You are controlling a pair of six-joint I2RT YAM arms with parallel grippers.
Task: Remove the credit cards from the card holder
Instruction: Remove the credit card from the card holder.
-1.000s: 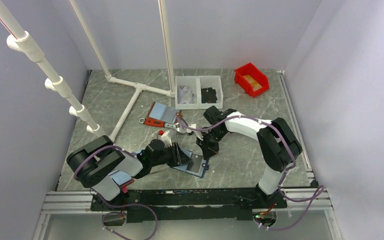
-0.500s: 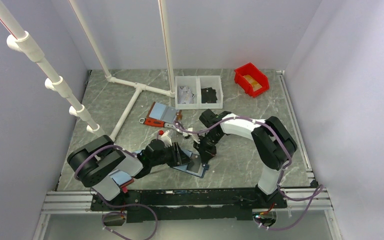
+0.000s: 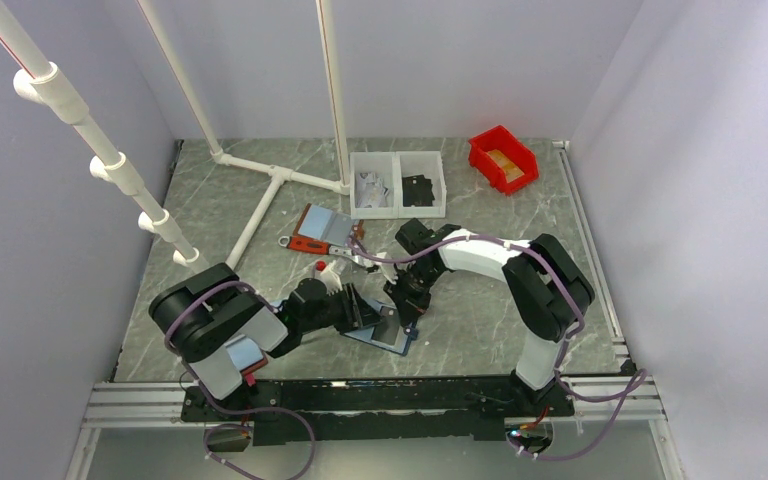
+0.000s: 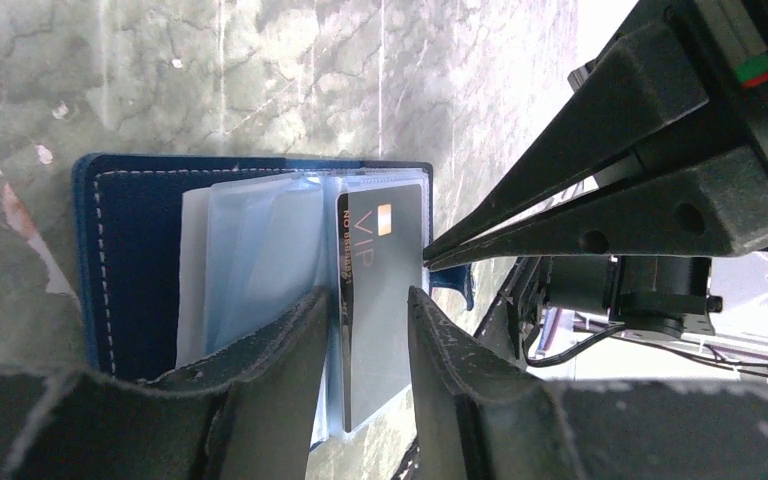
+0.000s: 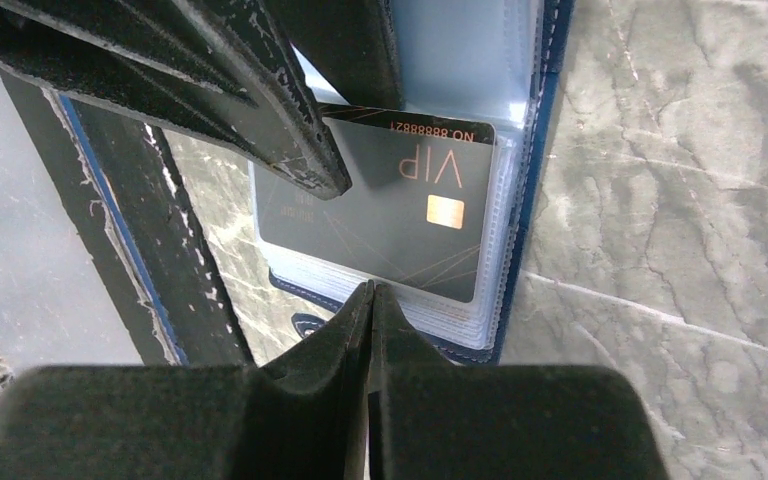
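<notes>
The navy card holder (image 3: 392, 338) lies open on the table near the front, its light blue pockets (image 4: 255, 250) facing up. A black credit card marked VIP (image 4: 380, 290) (image 5: 400, 215) sits in the top clear pocket. My left gripper (image 4: 365, 300) (image 3: 362, 312) is open; one fingertip (image 5: 325, 180) rests on the card's edge and the other finger on the pockets beside it. My right gripper (image 5: 370, 290) (image 3: 403, 308) is shut with nothing between its jaws. Its tip touches the pocket's outer edge at the card, opposite the left gripper.
A second holder with a red edge (image 3: 318, 230) lies open behind the left gripper. A red-handled wrench lies near it. A white two-part bin (image 3: 397, 184) and a red bin (image 3: 503, 158) stand at the back. White pipes (image 3: 260, 205) cross the back left.
My right gripper has slid a little toward the front, bringing its shut tip onto the holder's edge. The left arm's upper part has shifted slightly; its fingers stay on the holder.
</notes>
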